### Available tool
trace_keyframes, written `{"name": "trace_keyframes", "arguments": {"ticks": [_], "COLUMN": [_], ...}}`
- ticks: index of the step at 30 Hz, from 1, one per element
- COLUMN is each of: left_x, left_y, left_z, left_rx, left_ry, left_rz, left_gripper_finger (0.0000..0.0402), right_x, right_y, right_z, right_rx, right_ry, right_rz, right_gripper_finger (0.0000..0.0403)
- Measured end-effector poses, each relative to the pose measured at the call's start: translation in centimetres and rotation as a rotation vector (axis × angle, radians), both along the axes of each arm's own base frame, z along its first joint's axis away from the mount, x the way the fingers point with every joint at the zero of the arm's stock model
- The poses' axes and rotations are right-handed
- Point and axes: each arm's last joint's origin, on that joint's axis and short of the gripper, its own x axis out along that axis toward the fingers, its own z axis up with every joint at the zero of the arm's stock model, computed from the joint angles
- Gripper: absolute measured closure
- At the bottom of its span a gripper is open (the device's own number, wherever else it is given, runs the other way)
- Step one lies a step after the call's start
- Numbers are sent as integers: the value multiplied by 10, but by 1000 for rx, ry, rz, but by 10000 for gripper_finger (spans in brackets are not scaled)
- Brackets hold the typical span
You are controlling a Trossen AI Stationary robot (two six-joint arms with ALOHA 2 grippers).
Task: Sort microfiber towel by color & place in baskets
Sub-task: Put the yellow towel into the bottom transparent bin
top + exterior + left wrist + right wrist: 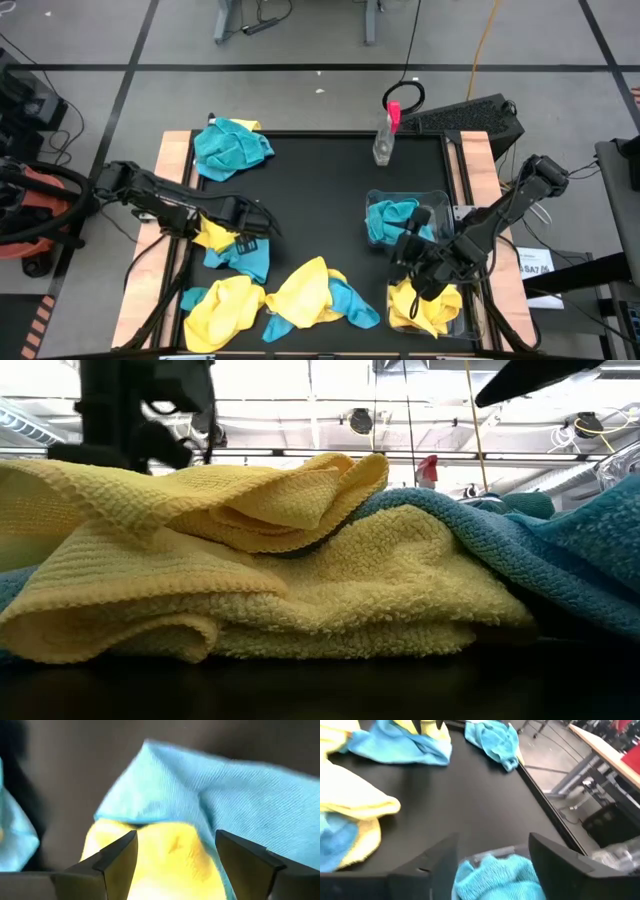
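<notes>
Yellow and blue microfiber towels lie about the black table. My left gripper (258,228) points down, open, close over a yellow towel (165,865) that a blue towel (240,795) partly overlaps; its fingers stand on either side of the yellow one. My right gripper (408,246) is open, slanting over the far basket (440,198), with that basket's blue towel (495,875) below and between its fingers. The near basket (458,312) holds a yellow towel (420,305). More towels lie at the near edge (310,292) and far left (232,148).
A clear spray bottle with a pink top (386,140) stands at the far edge, beyond the baskets. Wooden strips (172,160) border the table's left and right sides. In the low view a yellow towel heap (250,570) and blue cloth (570,560) fill the front.
</notes>
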Motion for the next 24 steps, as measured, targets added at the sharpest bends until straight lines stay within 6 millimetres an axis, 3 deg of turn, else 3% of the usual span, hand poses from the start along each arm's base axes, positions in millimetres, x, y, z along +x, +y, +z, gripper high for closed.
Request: {"name": "trace_keyframes", "arguments": {"ticks": [5, 13, 19, 24], "left_x": [-7, -12, -18, -18], "left_y": [-5, -14, -17, -18], "left_z": [-8, -8, -7, -7], "left_rx": [8, 19, 34, 50], "left_ry": [27, 49, 92, 93], "left_rz": [29, 36, 38, 27], "left_gripper_finger": [130, 139, 198, 283], "right_x": [6, 11, 12, 12], "right_y": [-2, -7, -8, -8], "right_z": [1, 2, 2, 2], "right_rx": [-1, 3, -9, -11], "right_ry": [12, 22, 30, 32], "right_rz": [19, 18, 20, 22], "right_gripper_finger": [141, 153, 165, 176]}}
